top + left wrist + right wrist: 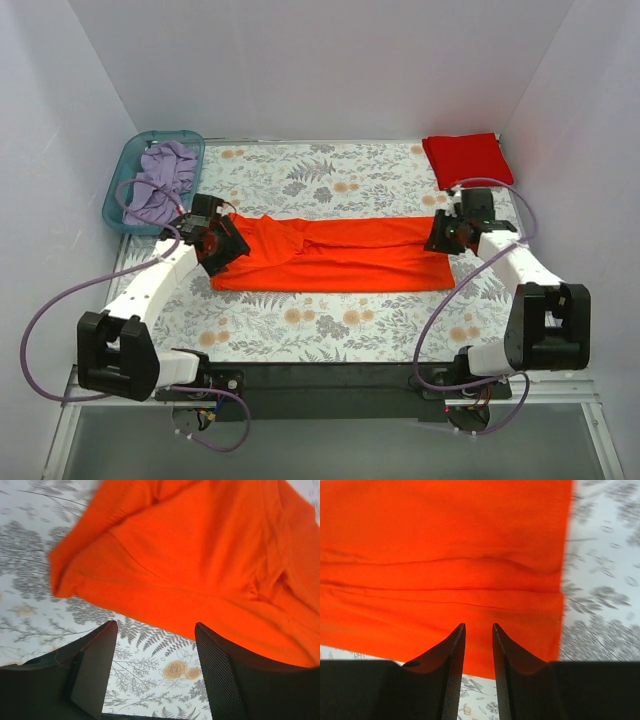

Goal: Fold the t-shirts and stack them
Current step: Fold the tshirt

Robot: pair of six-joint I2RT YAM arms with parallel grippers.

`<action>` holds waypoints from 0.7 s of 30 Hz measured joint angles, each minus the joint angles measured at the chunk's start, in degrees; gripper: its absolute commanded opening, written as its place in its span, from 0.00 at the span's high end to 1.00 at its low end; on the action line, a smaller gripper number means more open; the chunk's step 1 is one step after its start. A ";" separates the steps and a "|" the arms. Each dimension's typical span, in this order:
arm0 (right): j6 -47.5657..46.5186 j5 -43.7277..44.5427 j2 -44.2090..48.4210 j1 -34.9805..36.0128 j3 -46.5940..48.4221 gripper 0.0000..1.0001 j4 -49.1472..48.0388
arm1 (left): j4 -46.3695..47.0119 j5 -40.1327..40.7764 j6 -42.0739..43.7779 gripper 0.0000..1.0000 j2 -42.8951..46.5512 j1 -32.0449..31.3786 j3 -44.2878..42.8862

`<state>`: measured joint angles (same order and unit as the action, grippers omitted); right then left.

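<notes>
We're looking at a robotics lab cell here, a staged test bench and not anyone's home. Plain white panels (320,60) box the table in on three sides. A floral-print cover (330,320) dresses the tabletop, and two white robot arms, left arm (150,285) and right arm (515,265), are bolted to a black base rail (330,378) at the near edge. Purple cables (484,181) loop off them. At the far corners we've got a teal bin (170,136) of lavender cloth (160,180) and a folded red t-shirt (462,158). An orange t-shirt (340,255) is spread between the arms.

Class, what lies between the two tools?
The orange shirt, a long folded band, spans from left tool to right tool; the top view shows it.
</notes>
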<state>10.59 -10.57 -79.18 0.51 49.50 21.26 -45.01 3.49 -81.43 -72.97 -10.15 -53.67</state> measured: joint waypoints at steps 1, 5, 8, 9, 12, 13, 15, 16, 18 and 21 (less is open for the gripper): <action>-0.70 0.22 -0.98 2.49 0.35 0.65 -0.39 | 0.63 -0.15 -0.11 0.39 -0.98 -1.81 0.00; -4.74 0.76 -4.26 9.53 1.84 0.64 -0.70 | 2.73 -1.20 -0.50 0.40 -5.38 -6.40 0.04; -9.25 1.51 -7.65 12.26 4.39 0.64 -0.33 | 3.74 -1.40 -0.42 0.40 -8.11 -7.65 0.31; -10.88 1.81 -8.74 13.11 5.33 0.64 -0.15 | 3.96 -1.40 -0.39 0.40 -8.87 -7.74 0.57; -14.86 2.60 -11.32 15.80 7.48 0.64 0.20 | 4.24 -1.38 -0.33 0.41 -10.43 -7.76 1.64; -16.13 2.80 -11.96 16.76 7.91 0.64 0.35 | 4.17 -1.36 -0.31 0.41 -10.71 -7.76 2.05; -18.53 3.04 -13.07 18.45 8.37 0.64 0.90 | 4.15 -1.16 -0.24 0.41 -11.30 -7.76 2.91; -19.32 3.10 -13.49 19.54 8.44 0.64 1.14 | 4.20 -1.07 -0.22 0.41 -11.41 -7.76 3.08; -20.81 3.56 -14.36 20.94 8.48 0.64 1.60 | 4.17 -0.68 -0.22 0.41 -11.82 -7.76 3.45; -22.34 4.63 -15.32 22.38 8.50 0.64 2.21 | 4.15 0.11 -0.20 0.41 -12.59 -7.76 3.72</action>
<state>-11.75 -5.93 -94.50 22.90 58.00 23.46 -40.86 3.60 -81.62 -85.56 -17.91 -49.95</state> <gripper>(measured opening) 0.363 0.590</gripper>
